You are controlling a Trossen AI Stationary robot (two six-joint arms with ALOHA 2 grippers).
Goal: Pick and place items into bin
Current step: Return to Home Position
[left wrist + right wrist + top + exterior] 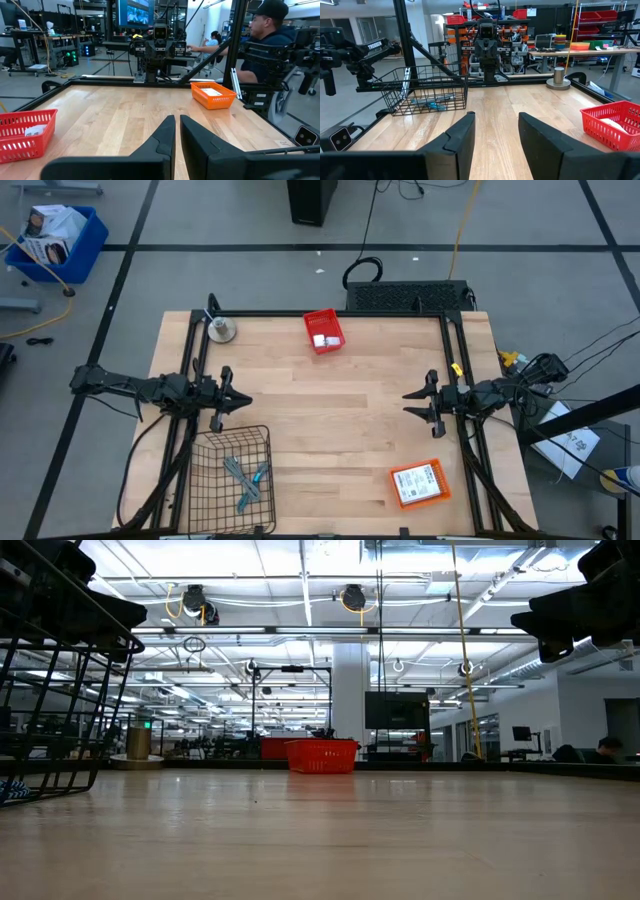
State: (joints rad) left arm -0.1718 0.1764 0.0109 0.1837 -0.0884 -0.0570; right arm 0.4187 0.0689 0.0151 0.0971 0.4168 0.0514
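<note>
Risking little with nothing pinched: left gripper (238,398) all but pressed together, right gripper (410,403) spread, both hovering at opposite table edges and facing inward. Likeliest upset, judged from here: snagging the black wire basket (205,470), just beside the left arm, and dragging it on any low swing. Lying crossed in that basket, a teal-handled tool (261,474) and a grey metal tool (240,498). Resting in the orange basket (447,485), near the right arm, a white printed box (415,482). Sitting in the red basket (320,320) at the far edge, another white box (322,339), well apart from the silver disc (221,331).
</note>
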